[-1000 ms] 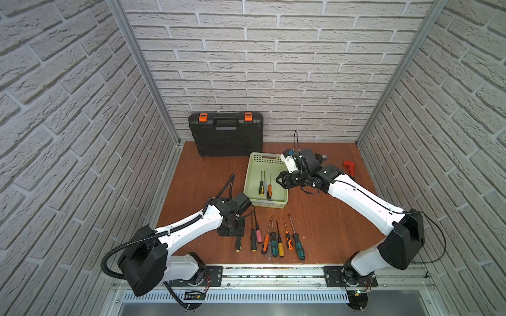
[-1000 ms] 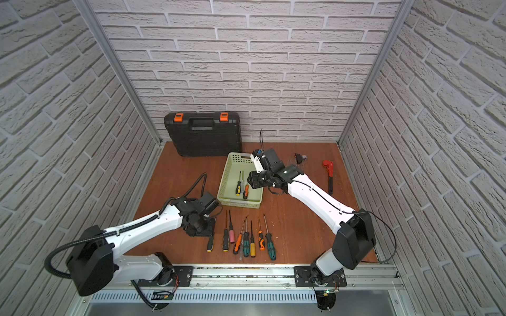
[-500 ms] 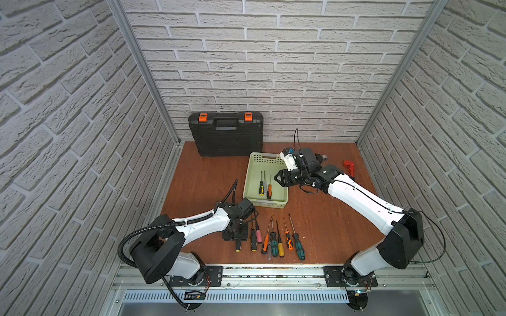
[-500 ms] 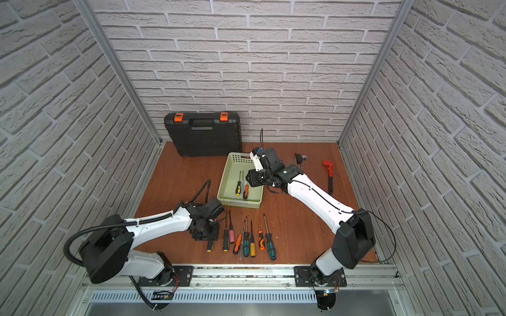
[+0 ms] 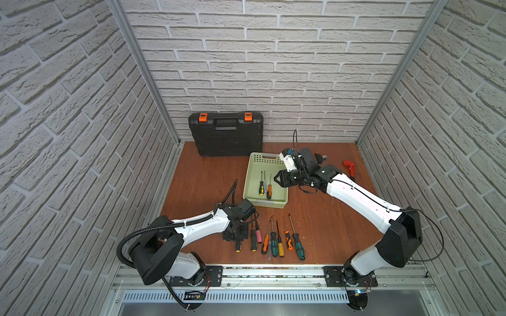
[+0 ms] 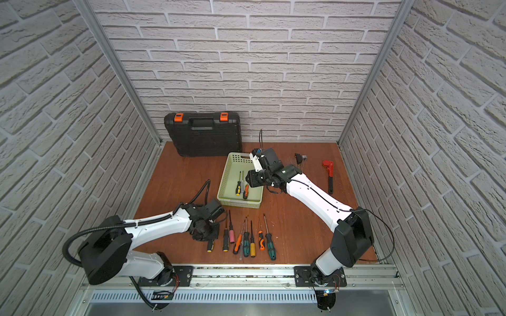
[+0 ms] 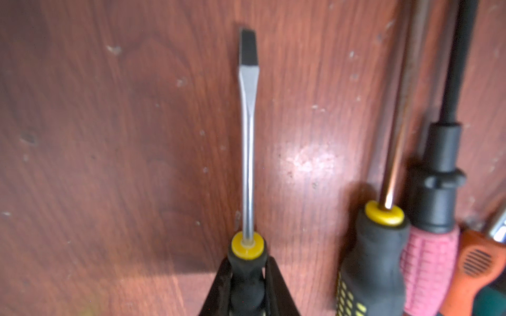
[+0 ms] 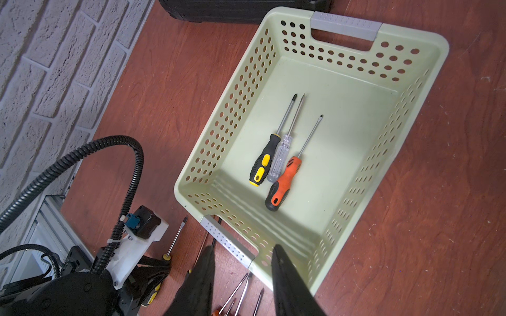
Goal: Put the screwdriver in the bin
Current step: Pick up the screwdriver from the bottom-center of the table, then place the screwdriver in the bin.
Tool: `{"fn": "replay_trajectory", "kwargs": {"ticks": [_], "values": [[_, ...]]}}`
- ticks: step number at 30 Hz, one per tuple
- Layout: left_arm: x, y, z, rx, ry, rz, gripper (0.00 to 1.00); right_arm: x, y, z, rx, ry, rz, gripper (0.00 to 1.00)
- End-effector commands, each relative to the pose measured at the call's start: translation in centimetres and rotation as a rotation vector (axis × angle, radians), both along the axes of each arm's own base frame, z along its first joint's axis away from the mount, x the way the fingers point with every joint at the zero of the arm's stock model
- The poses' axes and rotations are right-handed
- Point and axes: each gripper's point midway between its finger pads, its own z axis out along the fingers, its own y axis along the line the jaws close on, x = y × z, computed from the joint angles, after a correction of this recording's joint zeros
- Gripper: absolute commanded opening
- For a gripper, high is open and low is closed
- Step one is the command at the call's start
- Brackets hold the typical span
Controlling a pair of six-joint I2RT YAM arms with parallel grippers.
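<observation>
Both left fingers grip screwdriver.

Bin btwn toolcase & screwdriver row.

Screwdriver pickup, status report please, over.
Left gripper shut on the black-and-yellow screwdriver, lying on the table. Right gripper open, empty, over the bin. Three screwdrivers already in the bin; room left beside them.

Bare tabletop free on bin's left; screwdriver row packed tight nr left hand; right hand over bin's rt rim.
</observation>
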Motion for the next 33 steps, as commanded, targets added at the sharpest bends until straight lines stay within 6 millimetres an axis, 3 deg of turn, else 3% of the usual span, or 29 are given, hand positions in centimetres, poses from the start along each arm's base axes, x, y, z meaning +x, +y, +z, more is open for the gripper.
{"fn": "replay_trajectory", "kwargs": {"ticks": [1,6,10,15,18,22,25,29,33], "values": [[-0.1,0.0,1.9,-0.02,-0.023,0.008,0.11,0.5,0.1,2.3,0.012,-0.066,0.009,0.37],[0.7,0.9,6.6,-0.032,-0.099,0.034,0.11,0.3,-0.1,2.3,0.004,-0.07,0.009,0.37],[2.1,2.0,11.7,-0.033,-0.186,0.054,0.09,-0.2,-0.5,2.0,-0.014,-0.056,0.012,0.37],[7.3,0.5,18.1,-0.122,-0.312,0.004,0.09,-1.0,-1.8,2.1,-0.052,-0.061,-0.001,0.37],[11.6,-0.9,20.3,-0.104,-0.357,-0.056,0.1,-1.7,-2.4,1.8,-0.067,-0.049,-0.002,0.37],[16.9,-3.7,21.0,-0.076,-0.363,-0.161,0.1,-2.6,-3.2,0.8,-0.095,-0.027,-0.006,0.38],[20.3,-5.2,20.2,-0.048,-0.353,-0.199,0.1,-3.3,-3.8,0.3,-0.11,-0.006,-0.011,0.38],[23.9,-6.6,17.0,-0.046,-0.309,-0.216,0.1,-4.5,-4.7,0.2,-0.095,-0.013,-0.036,0.38],[25.9,-7.2,13.3,-0.01,-0.259,-0.232,0.1,-6.3,-6.0,-1.3,-0.132,0.035,-0.038,0.38]]}}
